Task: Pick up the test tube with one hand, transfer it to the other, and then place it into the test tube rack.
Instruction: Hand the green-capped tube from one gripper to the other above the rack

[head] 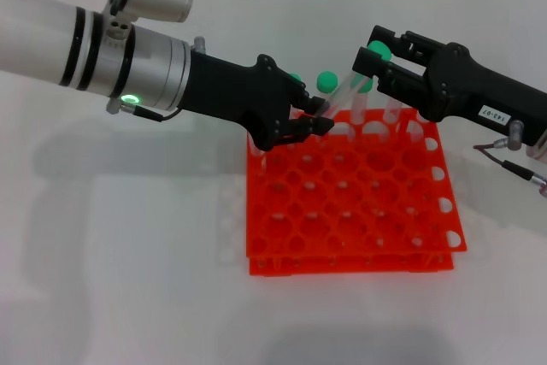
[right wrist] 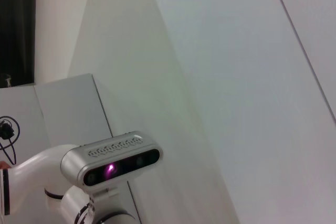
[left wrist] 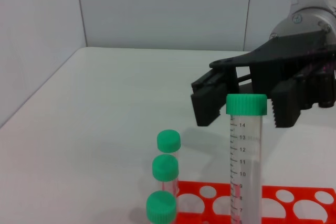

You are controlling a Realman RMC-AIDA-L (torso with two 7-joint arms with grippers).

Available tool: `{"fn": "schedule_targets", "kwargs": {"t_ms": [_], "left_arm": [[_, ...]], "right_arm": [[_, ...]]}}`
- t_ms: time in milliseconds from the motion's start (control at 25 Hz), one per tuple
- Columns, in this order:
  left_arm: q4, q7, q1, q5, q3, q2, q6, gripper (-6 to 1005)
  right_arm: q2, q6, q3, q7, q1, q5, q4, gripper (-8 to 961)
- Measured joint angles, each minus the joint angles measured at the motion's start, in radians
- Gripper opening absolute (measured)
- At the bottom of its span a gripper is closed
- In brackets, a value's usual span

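Observation:
The test tube (left wrist: pixel 244 166), clear with a green cap, stands upright close in front of the left wrist camera, its lower end out of frame. My unlabelled left gripper (head: pixel 318 117) is shut on it over the back edge of the orange-red rack (head: pixel 282 237), which also shows in the left wrist view (left wrist: pixel 220 203). My labelled right gripper (head: pixel 369 50) is open. In the left wrist view the right gripper (left wrist: pixel 241 111) sits just behind the tube's cap, one finger on each side. I cannot tell whether it touches the cap.
Other green-capped tubes (left wrist: pixel 168 141) stand in the rack's back row, beside the held tube. Thin cables (head: pixel 513 168) hang under the right arm at the right edge. The right wrist view shows a wall and a camera head.

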Motion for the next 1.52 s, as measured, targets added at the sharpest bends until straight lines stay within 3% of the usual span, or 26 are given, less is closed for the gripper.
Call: {"fn": "schedule_targets", "kwargs": {"t_ms": [160, 760, 1160, 1520], "left_arm": [[0.001, 0.0, -0.001, -0.002, 0.001, 0.0, 0.0, 292], [0.008, -0.005, 0.007, -0.017, -0.005, -0.001, -0.001, 299], [0.009, -0.043, 0.018, -0.061, -0.006, 0.003, 0.009, 303], [0.034, -0.111, 0.032, -0.055, -0.001, 0.011, 0.051, 460]], "right_arm": [[0.0, 0.001, -0.004, -0.01, 0.0, 0.0, 0.001, 491], [0.0, 0.002, -0.01, -0.021, -0.006, 0.023, 0.01, 255], [0.0, -0.002, -0.011, -0.021, -0.006, 0.024, 0.012, 255], [-0.006, -0.006, -0.005, -0.021, -0.015, 0.024, 0.012, 255]]}}
